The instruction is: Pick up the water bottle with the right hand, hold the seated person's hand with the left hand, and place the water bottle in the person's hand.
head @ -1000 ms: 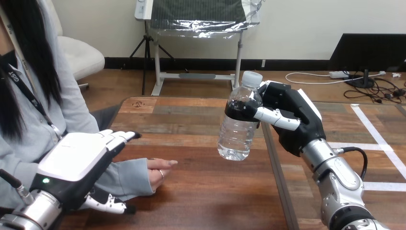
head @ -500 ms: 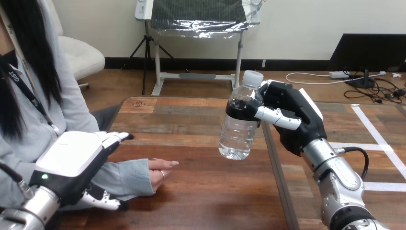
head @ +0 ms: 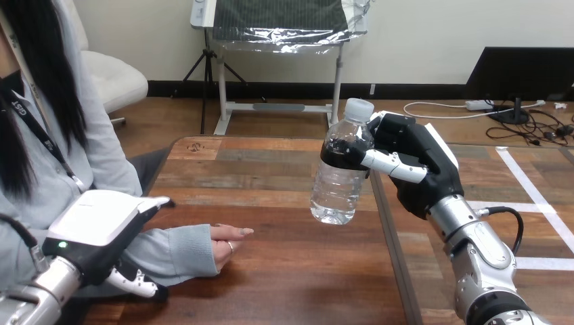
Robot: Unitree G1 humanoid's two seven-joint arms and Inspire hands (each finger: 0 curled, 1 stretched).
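Observation:
A clear water bottle [head: 338, 169] with a white cap hangs tilted above the middle of the wooden table [head: 271, 162]. My right hand [head: 413, 166] is shut on its upper part, thumb across the front. The person's hand [head: 227, 244] rests on the table at the left, fingers pointing right, with a grey sleeve [head: 172, 252] behind it. My left hand [head: 101, 227] hovers over that forearm near the left edge, fingers straight and open, its thumb below beside the sleeve. I cannot tell whether it touches the sleeve.
The person sits at the table's left side. A seam [head: 386, 230] runs down the table right of the bottle. Bare wood lies between the person's hand and the bottle.
My left hand has drawn back toward the lower left, along the person's forearm. The bottle in my right hand has barely shifted. The person's hand has stayed put.

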